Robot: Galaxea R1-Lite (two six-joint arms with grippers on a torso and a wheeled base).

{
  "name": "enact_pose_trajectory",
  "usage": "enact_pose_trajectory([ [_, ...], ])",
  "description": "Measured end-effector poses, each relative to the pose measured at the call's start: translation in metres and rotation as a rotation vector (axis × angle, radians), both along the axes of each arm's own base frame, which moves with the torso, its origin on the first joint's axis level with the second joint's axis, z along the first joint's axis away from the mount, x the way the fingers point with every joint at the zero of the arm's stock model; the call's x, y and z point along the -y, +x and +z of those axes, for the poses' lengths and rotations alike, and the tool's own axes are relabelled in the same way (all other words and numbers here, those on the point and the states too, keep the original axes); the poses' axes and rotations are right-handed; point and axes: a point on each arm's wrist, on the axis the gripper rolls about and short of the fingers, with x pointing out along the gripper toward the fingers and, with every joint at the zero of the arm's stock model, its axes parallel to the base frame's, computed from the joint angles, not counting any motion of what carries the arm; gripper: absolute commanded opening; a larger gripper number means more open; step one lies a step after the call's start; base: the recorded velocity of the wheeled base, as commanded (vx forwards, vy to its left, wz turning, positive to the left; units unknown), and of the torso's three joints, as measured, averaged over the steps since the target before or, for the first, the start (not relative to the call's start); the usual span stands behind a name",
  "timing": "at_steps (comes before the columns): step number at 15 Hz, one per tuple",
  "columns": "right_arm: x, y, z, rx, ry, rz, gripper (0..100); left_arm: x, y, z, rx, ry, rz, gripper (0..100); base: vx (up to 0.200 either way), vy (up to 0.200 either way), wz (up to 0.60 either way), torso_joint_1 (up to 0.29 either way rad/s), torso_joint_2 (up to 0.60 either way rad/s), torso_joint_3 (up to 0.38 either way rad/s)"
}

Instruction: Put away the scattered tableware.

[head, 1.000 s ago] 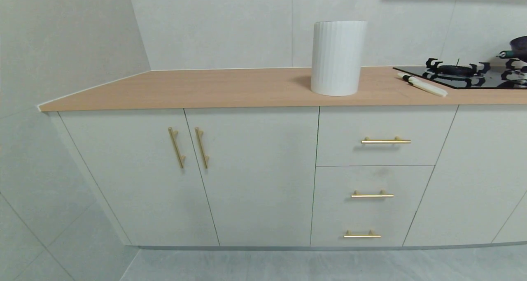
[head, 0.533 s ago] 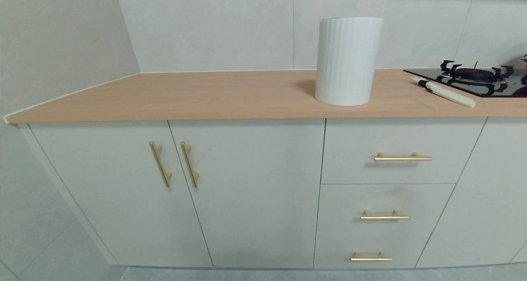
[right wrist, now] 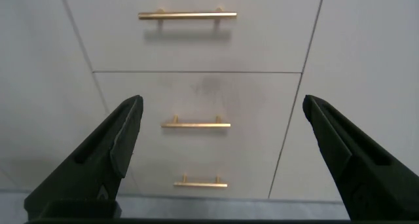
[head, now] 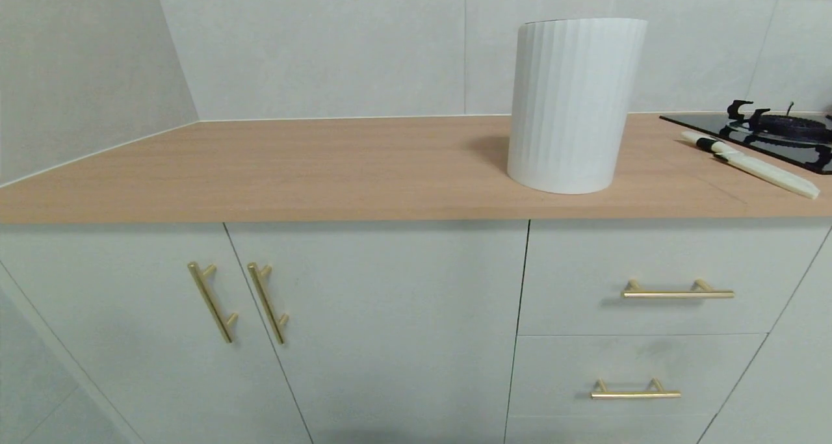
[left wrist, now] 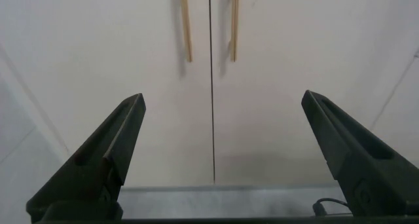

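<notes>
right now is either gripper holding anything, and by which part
Nothing is held: the left gripper and the right gripper are both open and empty.

Matt wood-grain countertop [head: 325,171]; ribbed white canister [head: 572,106] (perhaps ceramic); brassy metal drawer handle [head: 678,293].

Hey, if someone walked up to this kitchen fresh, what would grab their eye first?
The tall white ribbed canister standing upright on the wooden counter, toward its right. Next, the pale knife lying flat between it and the black cooktop, then the gold handles on the cabinet fronts below.
</notes>
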Motion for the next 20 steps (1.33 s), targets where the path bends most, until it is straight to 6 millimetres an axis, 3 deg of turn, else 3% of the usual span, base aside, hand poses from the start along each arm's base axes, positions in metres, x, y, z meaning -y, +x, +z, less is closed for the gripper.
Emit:
enact_pose_trajectory([
  [8,0.0,0.0,0.0,-0.001,0.001,0.0,100,0.0,0.0,0.0,0.001,0.004,-0.001,100,0.025,0.0,0.0,0.0,0.0,0.0],
  [20,0.0,0.0,0.0,-0.001,0.001,0.0,100,0.0,0.0,0.0001,0.001,0.001,-0.001,100,0.0,-0.183,0.0,0.003,0.0,0.002],
])
